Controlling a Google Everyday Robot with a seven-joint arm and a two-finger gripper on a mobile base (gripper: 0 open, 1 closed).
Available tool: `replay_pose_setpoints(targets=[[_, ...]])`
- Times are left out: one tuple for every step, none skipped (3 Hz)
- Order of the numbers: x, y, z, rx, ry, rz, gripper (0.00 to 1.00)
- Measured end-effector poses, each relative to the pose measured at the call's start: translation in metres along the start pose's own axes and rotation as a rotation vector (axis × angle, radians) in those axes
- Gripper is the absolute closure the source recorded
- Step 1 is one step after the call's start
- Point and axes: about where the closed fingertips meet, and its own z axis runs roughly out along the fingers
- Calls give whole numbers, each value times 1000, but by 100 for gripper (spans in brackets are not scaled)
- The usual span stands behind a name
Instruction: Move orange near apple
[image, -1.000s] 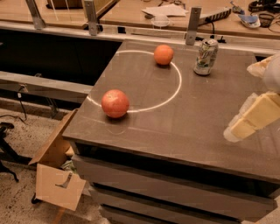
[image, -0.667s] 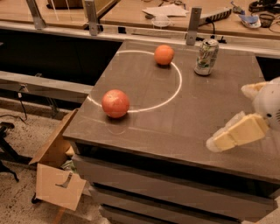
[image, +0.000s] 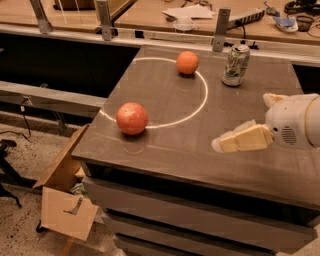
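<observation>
The orange (image: 187, 62) sits on the far part of the brown surface (image: 170, 150). It is round and bright orange all over. It rests right on the far edge of a thin white ring (image: 204, 97) drawn on the surface. The apple (image: 132, 118) sits on the near left part, close to the left edge. It is pinkish red with a little shine, and a bit bigger than the orange. It rests on the ring line too, across from the orange. The two fruits are well apart, with the inside of the ring between them.

A silver and green can (image: 236, 65) stands upright to the right of the orange, just outside the ring.

The robot's hand (image: 236, 141) is on the right side. It is cream colored and joins a round white part. Its tip points to the left. It is over the near right part of the surface, outside the ring. It is well apart from the orange, the apple and the can. From this side I cannot tell if the hand is wide or narrow.

Down on the speckled floor (image: 20, 235), left of the surface, lies an open cardboard box (image: 65, 212). Behind the surface runs a long wooden bench (image: 145, 12) with papers (image: 187, 11) on it.
</observation>
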Motion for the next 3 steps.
replay_pose_setpoints(targets=[[-12,-19,1,85,-41,-4,0],[-12,-17,6,94,-38,2,0],[-21,-24,31,98,-115,24,0]])
